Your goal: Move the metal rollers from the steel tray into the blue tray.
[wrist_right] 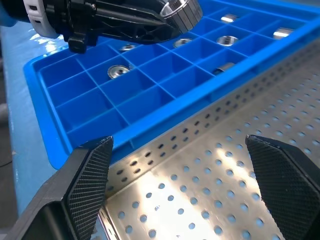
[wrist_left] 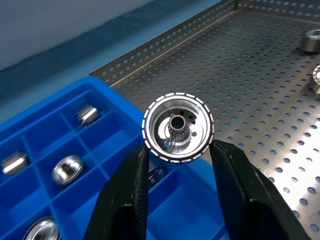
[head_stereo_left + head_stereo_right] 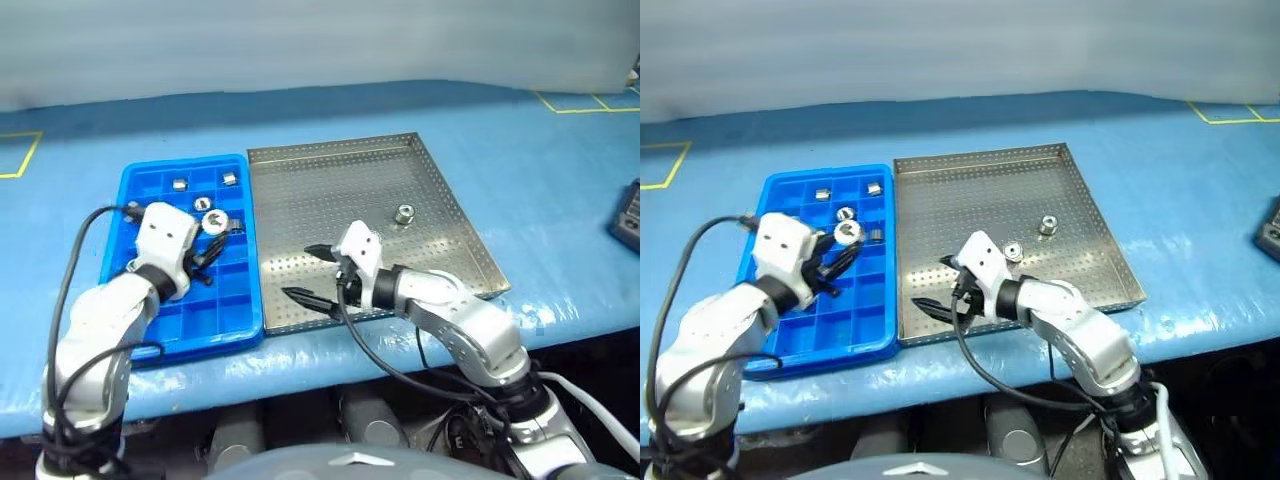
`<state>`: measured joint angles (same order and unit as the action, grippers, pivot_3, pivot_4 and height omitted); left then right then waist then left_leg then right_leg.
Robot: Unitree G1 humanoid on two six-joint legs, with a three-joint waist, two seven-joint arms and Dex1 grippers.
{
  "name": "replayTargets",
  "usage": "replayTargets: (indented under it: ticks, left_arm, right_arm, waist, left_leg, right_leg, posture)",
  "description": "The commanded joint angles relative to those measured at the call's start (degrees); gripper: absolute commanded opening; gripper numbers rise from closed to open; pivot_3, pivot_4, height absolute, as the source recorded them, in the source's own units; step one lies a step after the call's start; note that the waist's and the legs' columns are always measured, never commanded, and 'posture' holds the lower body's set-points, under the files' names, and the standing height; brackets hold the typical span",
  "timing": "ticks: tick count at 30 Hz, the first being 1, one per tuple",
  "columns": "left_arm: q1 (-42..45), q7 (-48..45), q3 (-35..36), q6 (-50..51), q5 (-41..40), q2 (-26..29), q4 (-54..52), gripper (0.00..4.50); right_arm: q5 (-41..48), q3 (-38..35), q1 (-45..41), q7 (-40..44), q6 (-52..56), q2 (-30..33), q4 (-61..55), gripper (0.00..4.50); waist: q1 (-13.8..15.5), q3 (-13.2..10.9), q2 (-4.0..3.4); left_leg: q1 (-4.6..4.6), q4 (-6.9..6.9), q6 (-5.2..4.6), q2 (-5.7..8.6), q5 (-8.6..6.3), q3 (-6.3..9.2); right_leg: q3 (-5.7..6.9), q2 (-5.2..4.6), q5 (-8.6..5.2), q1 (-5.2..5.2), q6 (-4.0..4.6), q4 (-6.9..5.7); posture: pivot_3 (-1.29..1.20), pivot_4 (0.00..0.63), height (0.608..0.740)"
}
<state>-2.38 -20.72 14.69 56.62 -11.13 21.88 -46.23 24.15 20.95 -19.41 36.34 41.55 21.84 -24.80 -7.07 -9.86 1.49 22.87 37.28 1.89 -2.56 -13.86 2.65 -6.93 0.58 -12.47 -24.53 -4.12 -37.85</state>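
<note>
My left gripper (image 3: 216,230) is shut on one metal roller (image 2: 177,127), a shiny ring with a toothed hub, and holds it above the blue tray (image 3: 215,312) near that tray's right side. Several more rollers (image 3: 180,184) lie in the blue tray's far compartments. On the steel tray (image 3: 330,190), two rollers remain, one (image 3: 1048,225) further back and another (image 3: 1013,250) just behind my right hand. My right gripper (image 3: 302,271) is open with nothing in it, pointing left over the steel tray's near-left corner.
The two trays sit side by side on a blue table whose front edge (image 3: 330,345) runs just below them. A dark device (image 3: 628,215) lies at the table's right edge. Black cables (image 3: 75,260) loop from both wrists.
</note>
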Motion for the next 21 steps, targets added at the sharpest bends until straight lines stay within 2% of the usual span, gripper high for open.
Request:
replayTargets:
  ticks: [1, 8, 15, 21]
  left_arm:
    - [-5.7, 4.4, 5.9, 2.0, 0.3, -4.1, -9.2, 1.55]
    - [-17.3, 8.7, 9.2, 1.4, 0.2, -8.8, -13.8, 1.55]
    - [-20.3, 11.2, 7.6, 2.4, 0.5, -10.3, -12.1, 1.55]
    - [-20.0, 10.8, 7.0, 3.6, -1.2, -10.2, -10.3, 3.61]
  right_arm:
    - [-0.7, 2.2, -3.1, 3.7, -3.1, -1.3, 1.7, 4.5]
    - [-1.4, 4.4, -5.5, 7.9, -4.9, -2.8, 5.2, 4.5]
    - [-1.9, 4.7, -5.6, 9.0, -5.4, -3.7, 5.8, 4.5]
    - [-1.6, 3.4, -3.8, 7.7, -4.4, -3.6, 3.9, 4.5]
  waist:
    - [1.4, 0.0, 0.03]
    - [5.7, 0.0, 0.04]
    - [6.6, 0.0, 0.04]
    - [6.4, 0.0, 0.04]
  left_leg:
    - [0.01, 0.0, 0.0, 0.0, 0.0, 0.01]
    - [-0.04, 0.14, 0.02, 0.01, 0.01, 0.05]
    - [-0.05, 0.29, 0.02, 0.0, 0.01, 0.02]
    - [-0.04, 0.23, 0.02, -0.02, 0.01, 0.01]
  right_leg:
    - [0.01, 0.0, 0.0, 0.01, 0.0, -0.01]
    - [0.11, -0.04, -0.2, 0.12, 0.36, 0.0]
    - [0.11, -0.03, -0.2, 0.14, 0.4, -0.03]
    - [0.12, -0.02, -0.21, 0.1, 0.42, -0.03]
  posture:
    - [0.1, 0.15, 0.74]
    - [0.18, 0.15, 0.74]
    - [0.17, 0.15, 0.74]
    - [0.15, 0.15, 0.74]
